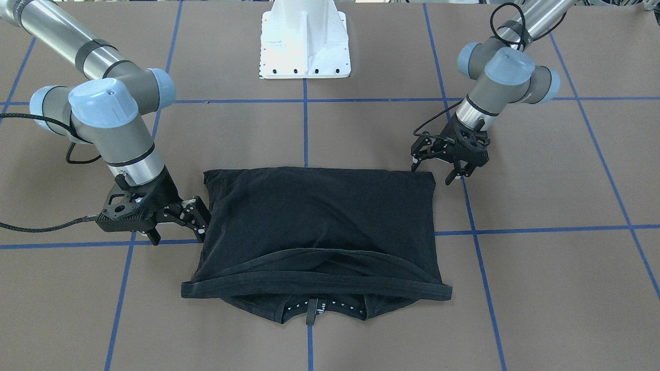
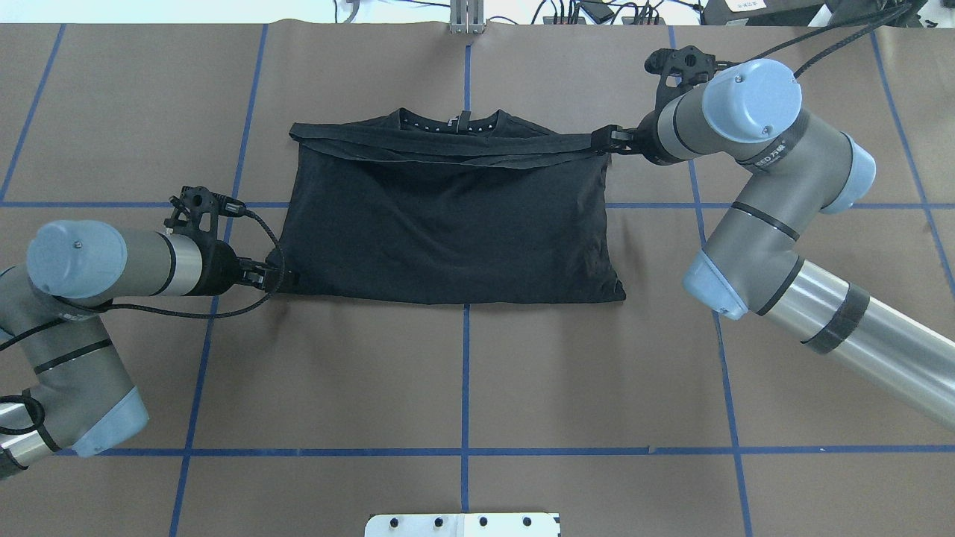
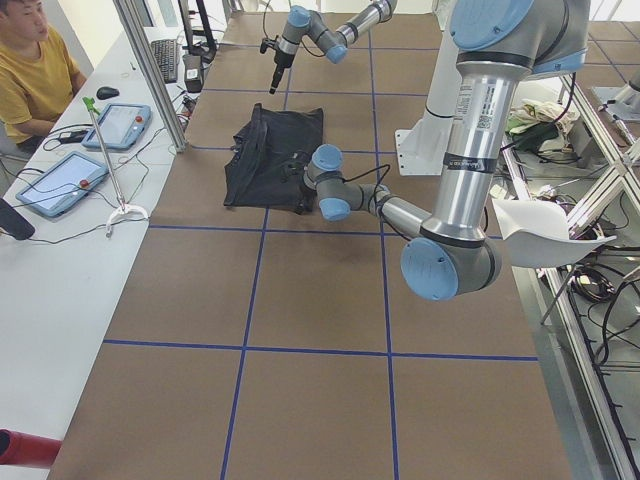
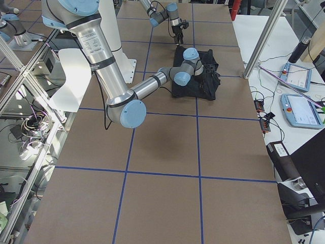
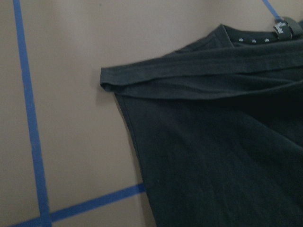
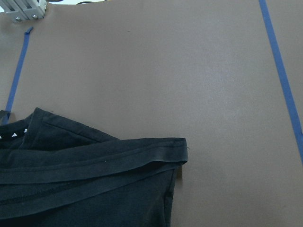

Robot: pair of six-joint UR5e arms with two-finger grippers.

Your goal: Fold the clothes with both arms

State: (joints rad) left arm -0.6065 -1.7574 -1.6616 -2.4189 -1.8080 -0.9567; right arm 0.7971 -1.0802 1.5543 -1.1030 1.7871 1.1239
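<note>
The black T-shirt (image 1: 319, 221) lies folded flat on the brown table, plain side up, with the hem band laid just short of the collar (image 1: 314, 309). No logo shows. It also shows in the overhead view (image 2: 448, 224) and in both wrist views (image 5: 213, 142) (image 6: 85, 189). My left gripper (image 1: 431, 174) is open, just above the shirt's near corner on my left side (image 2: 280, 277). My right gripper (image 1: 178, 234) is open at the shirt's opposite side edge, its fingers well above the cloth (image 2: 604, 140). Neither wrist view shows fingers.
The white base pedestal (image 1: 304, 46) stands at the table's near-robot edge. Blue tape lines (image 1: 305, 129) cross the table. An operator (image 3: 30, 70) sits at a side table with tablets (image 3: 115, 125) beyond the far edge.
</note>
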